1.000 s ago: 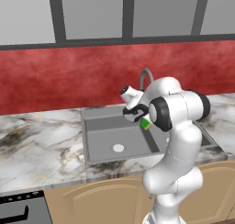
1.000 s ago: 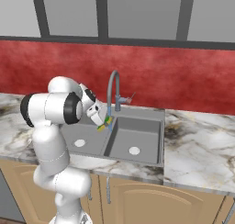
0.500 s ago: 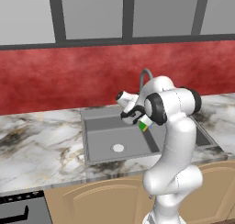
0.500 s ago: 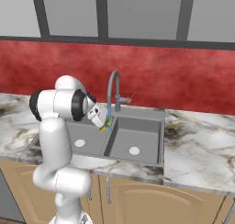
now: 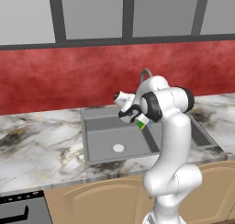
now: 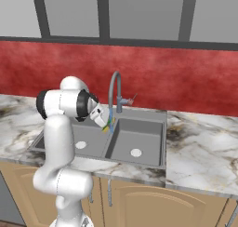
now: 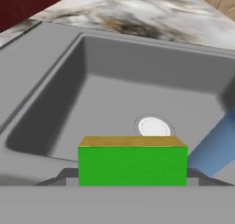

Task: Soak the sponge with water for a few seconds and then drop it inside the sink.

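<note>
- To the claw's left in the left base view, the sink's [image 5: 98, 140] larger basin lies open below, its white drain [image 5: 118, 148] well down and away from the claw.
- The claw [image 5: 140, 122] is clenched on the sponge [image 5: 142, 124], holding it up over the sink rather than down in it.
- From the hand view, the sponge [image 7: 132, 165] sits between the finger tips, green face toward the camera, yellow-tan layer on the far edge, a basin and its drain [image 7: 153, 126] beyond.
- Just right of the sponge there, the water [image 7: 212, 147] runs as a pale-blue stream, beside the sponge; whether they touch I cannot tell.
- In the right base view, the faucet [image 6: 114, 89] arches above the claw [image 6: 108, 124].
- Judged step: soaking. Next: hold it in the stream, then open the jaws above a basin.
</note>
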You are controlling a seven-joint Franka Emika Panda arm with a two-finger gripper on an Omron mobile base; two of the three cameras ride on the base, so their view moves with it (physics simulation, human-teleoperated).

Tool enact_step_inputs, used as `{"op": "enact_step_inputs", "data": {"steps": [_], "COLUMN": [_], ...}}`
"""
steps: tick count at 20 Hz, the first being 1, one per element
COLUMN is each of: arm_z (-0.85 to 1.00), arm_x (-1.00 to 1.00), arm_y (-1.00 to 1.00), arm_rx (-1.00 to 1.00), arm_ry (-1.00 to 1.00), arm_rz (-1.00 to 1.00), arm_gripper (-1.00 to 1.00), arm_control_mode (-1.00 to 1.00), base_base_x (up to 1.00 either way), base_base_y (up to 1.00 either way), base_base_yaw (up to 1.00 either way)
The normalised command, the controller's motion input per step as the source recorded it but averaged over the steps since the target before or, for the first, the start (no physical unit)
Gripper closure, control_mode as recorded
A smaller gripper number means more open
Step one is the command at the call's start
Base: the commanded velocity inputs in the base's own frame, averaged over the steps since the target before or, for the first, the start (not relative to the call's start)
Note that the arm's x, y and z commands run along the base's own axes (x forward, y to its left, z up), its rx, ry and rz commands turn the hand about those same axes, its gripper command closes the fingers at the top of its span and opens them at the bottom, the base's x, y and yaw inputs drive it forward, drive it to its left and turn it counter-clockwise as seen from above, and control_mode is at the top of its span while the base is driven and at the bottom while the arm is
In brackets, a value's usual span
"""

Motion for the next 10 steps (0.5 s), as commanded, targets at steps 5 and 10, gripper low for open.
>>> {"op": "enact_step_inputs", "data": {"steps": [5,10], "arm_z": [-0.06,-0.07], "arm_x": [-0.13,-0.60], "arm_y": [0.00,0.00], "arm_rx": [0.00,0.00], "arm_ry": [0.00,0.00], "arm_rz": [0.00,0.00], "arm_gripper": [1.00,1.00], "arm_control_mode": [-1.00,-1.00], "base_base_x": [0.00,0.00], "base_base_y": [0.00,0.00], "base_base_yaw": [0.00,0.00]}}
